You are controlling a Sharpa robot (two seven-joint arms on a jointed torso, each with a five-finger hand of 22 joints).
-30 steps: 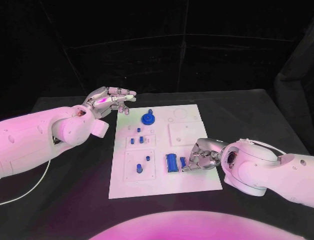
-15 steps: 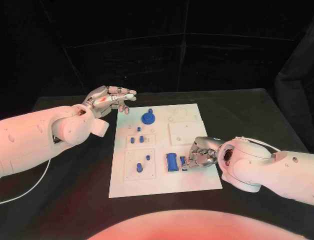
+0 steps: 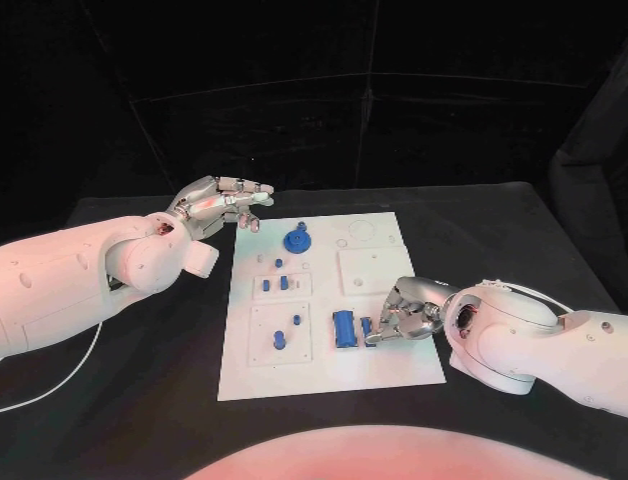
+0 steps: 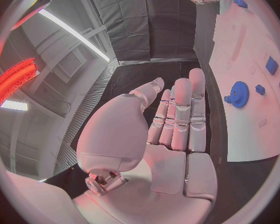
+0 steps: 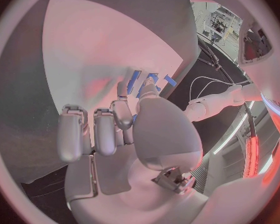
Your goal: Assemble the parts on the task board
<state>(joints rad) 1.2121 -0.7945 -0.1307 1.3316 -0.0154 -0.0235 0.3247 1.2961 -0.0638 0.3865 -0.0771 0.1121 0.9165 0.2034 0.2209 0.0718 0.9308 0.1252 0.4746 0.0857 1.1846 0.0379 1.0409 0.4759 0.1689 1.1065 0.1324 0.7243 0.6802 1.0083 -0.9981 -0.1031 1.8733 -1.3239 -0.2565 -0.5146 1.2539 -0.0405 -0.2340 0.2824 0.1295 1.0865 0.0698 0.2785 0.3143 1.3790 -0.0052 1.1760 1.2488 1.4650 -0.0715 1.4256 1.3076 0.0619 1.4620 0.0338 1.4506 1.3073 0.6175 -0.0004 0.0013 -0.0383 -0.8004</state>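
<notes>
The white task board [image 3: 386, 360] lies mid-table. On it are a blue gear [image 3: 298, 238], several small blue pegs around [image 3: 275, 283], and a blue block [image 3: 343, 327]. My right hand [image 3: 404, 318] is held over the board's right side. Its thumb and a finger pinch a small blue part [image 3: 369, 328] beside the block, and its other fingers are curled. In the right wrist view the fingertips [image 5: 148, 88] meet among blue pieces [image 5: 134, 79]. My left hand [image 3: 225, 202] hovers open off the board's far left corner, with the gear [image 4: 239, 93] beside its straight fingers [image 4: 180, 109].
The black table [image 3: 127, 400] surrounds the board, with dark curtains behind it. A white cable [image 3: 33, 390] trails on the table under my left arm. The board's right half holds one bare white plate.
My right hand has shifted very slightly at the small blue part beside the block. The left hand stays almost where it was.
</notes>
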